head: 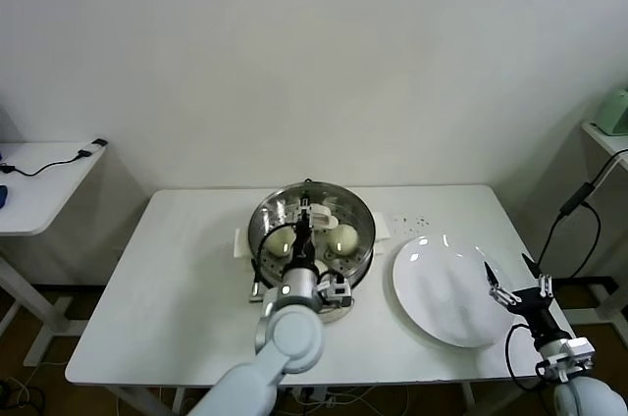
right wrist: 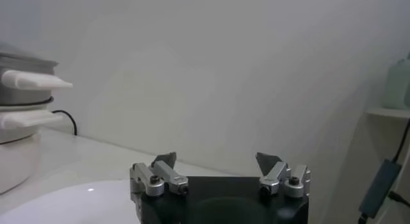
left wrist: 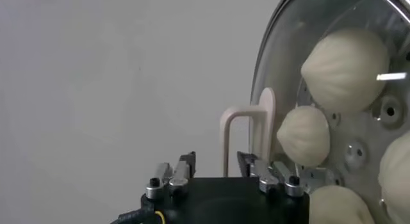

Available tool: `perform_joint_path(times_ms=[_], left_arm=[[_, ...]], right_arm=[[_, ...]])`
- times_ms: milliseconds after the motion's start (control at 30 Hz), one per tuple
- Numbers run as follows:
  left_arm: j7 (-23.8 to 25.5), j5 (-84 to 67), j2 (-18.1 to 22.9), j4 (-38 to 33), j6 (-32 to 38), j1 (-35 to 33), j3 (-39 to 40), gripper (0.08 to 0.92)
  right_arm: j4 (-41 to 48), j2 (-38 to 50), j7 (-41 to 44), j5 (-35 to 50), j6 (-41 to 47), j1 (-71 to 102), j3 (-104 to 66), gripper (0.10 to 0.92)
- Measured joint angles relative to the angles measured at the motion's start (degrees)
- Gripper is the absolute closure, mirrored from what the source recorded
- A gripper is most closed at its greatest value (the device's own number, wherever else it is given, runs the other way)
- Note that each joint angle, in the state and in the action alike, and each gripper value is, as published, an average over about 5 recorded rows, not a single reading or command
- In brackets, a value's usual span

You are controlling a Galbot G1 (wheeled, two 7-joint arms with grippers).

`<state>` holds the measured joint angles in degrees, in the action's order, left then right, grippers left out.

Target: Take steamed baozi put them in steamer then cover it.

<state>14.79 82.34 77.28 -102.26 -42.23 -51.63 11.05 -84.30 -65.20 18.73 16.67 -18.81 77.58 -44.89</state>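
Observation:
The steamer (head: 365,232) stands at the table's middle with the cover (head: 312,202) on it. Through the glass I see steamed baozi (head: 280,239), one of them to the right (head: 343,237). In the left wrist view the cover (left wrist: 282,72) shows several baozi (left wrist: 346,62) under it. My left gripper (head: 305,230) is over the cover, open, with its fingers apart close to the white handle (left wrist: 256,120) and not closed on it. My right gripper (head: 512,286) is open and empty over the right edge of the white plate (head: 437,288).
The steamer's white side handles (right wrist: 32,81) show at the left in the right wrist view, with the plate (right wrist: 64,203) below. A side table (head: 39,185) with a cable stands far left. A shelf (head: 608,136) and a hanging cable are at the right.

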Motion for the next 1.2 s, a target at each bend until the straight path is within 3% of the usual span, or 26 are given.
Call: perform_joint_path(times_ms=[400, 767, 1000, 1200], left_arm=[[-3.02, -6.5, -5.7, -8.34, 0.02, -3.78, -2.21, 0.195], [-9.5, -23.19, -12.58, -17.15, 1.53, -11.6, -9.91, 0.177], [-14.04, -36.49, -14.06, -19.54, 12.5, -18.57, -17.82, 0.177], [-16.31, -49.82, -12.96, -18.4, 22.94, -23.85, -28.46, 0.177]], right_arm=[[-0.52, -0.32, -0.44, -0.15, 1.03, -0.06, -0.12, 0.203], [-1.83, -1.11, -1.94, -2.2, 3.8, 0.22, -0.56, 0.203], [-3.26, -1.9, -3.21, -2.77, 5.2, 0.66, -0.75, 0.203], [-4.35, -2.89, -4.1, -2.78, 5.63, 1.38, -0.98, 0.203]])
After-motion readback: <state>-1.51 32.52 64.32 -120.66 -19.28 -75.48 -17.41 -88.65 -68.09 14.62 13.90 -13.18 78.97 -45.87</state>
